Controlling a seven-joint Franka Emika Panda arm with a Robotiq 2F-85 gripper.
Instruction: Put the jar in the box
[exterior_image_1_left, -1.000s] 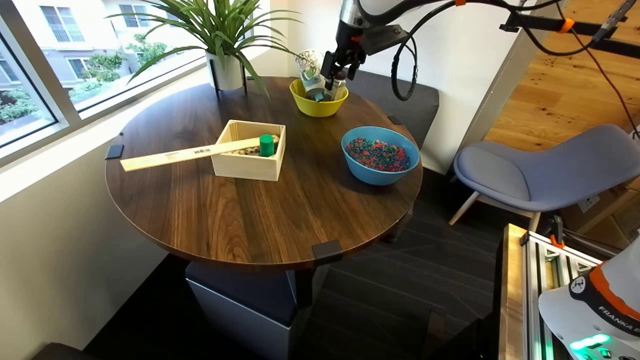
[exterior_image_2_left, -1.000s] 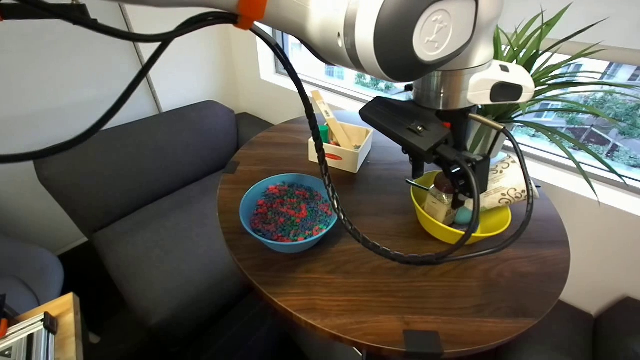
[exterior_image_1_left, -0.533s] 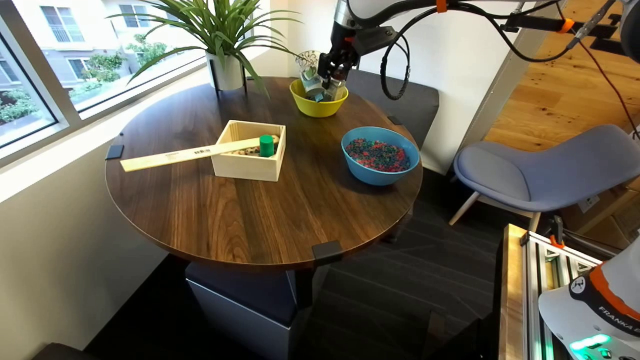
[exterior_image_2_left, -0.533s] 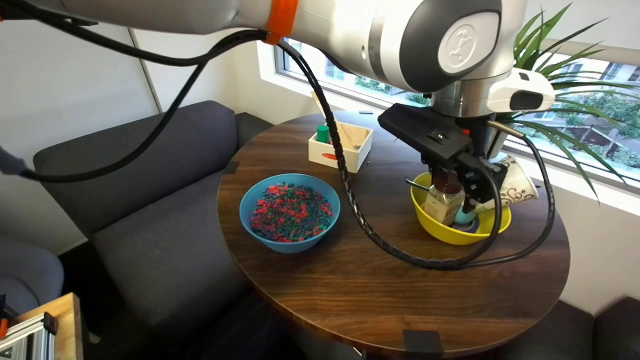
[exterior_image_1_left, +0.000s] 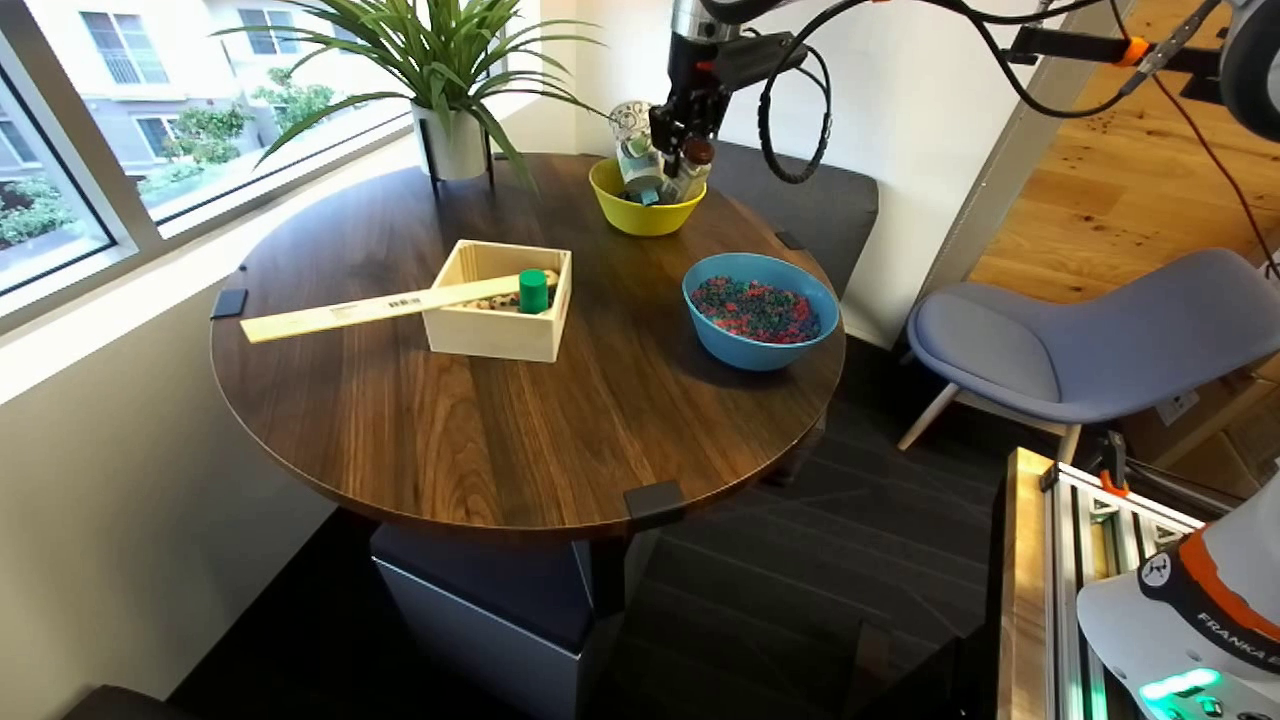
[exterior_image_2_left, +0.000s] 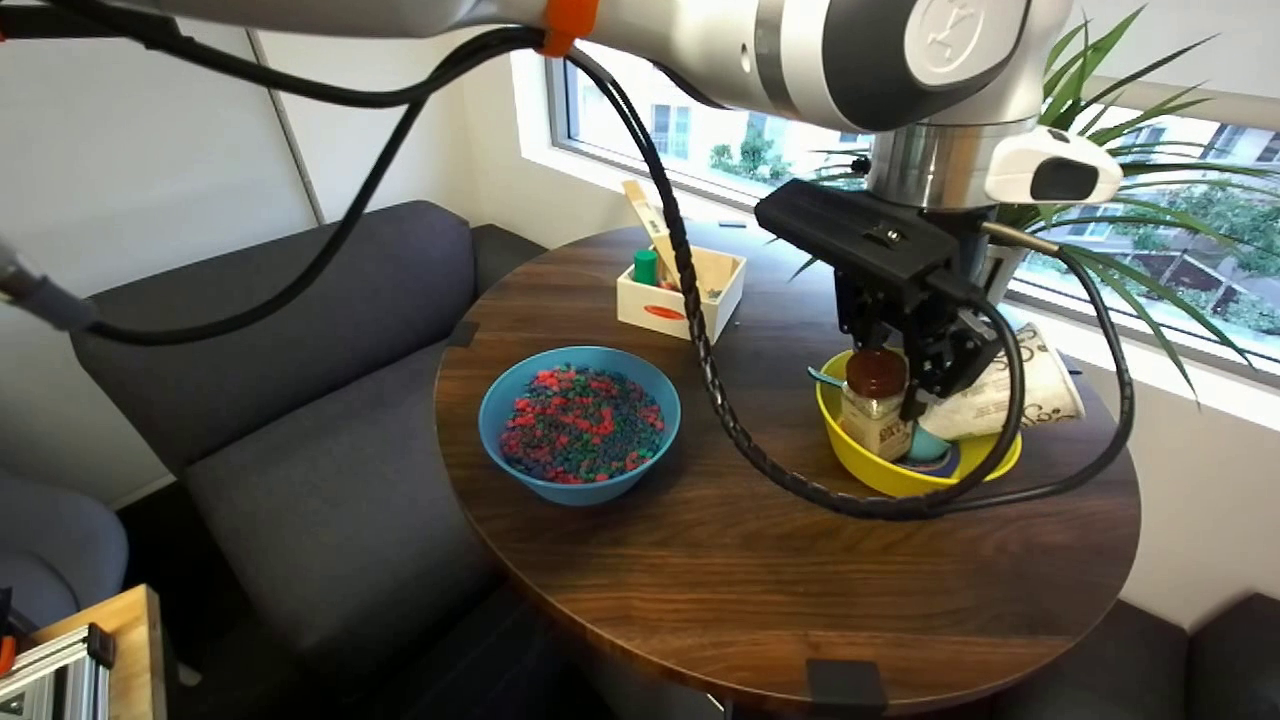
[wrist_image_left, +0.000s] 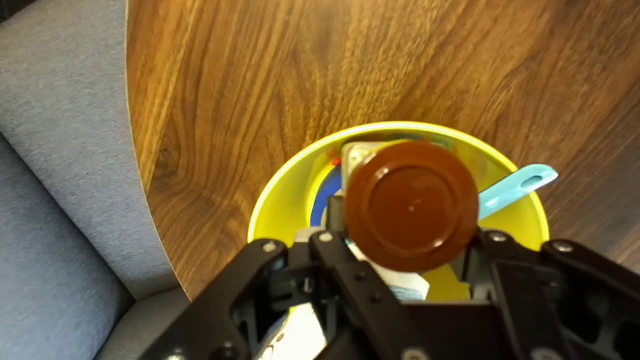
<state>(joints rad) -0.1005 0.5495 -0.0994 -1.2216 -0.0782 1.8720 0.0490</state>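
The jar (exterior_image_2_left: 872, 424) has clear sides, a pale label and a red-brown lid (wrist_image_left: 412, 206). It leans inside the yellow bowl (exterior_image_1_left: 648, 222), and both exterior views show it. My gripper (wrist_image_left: 406, 227) is shut on the jar, with a finger on each side just under the lid. How the far finger touches is partly hidden behind the lid. Across the table stands the pale wooden box (exterior_image_1_left: 492, 340), away from my gripper. Inside the box are a green cylinder (exterior_image_1_left: 533, 292) and small beige pieces; a long flat wooden stick (exterior_image_1_left: 345, 316) lies over its wall.
A patterned paper cup (exterior_image_2_left: 1010, 392), a light-blue handle (wrist_image_left: 515, 189) and a blue ring-like item (wrist_image_left: 327, 192) share the yellow bowl. A blue bowl (exterior_image_1_left: 745, 352) of colourful bits sits nearby. A potted plant (exterior_image_1_left: 455, 145) stands by the window. Black cable loops (exterior_image_2_left: 790, 490) hang from my arm.
My gripper has come down around the jar and shut on it. The jar's tilt has changed, and the yellow bowl and paper cup have shifted a little.
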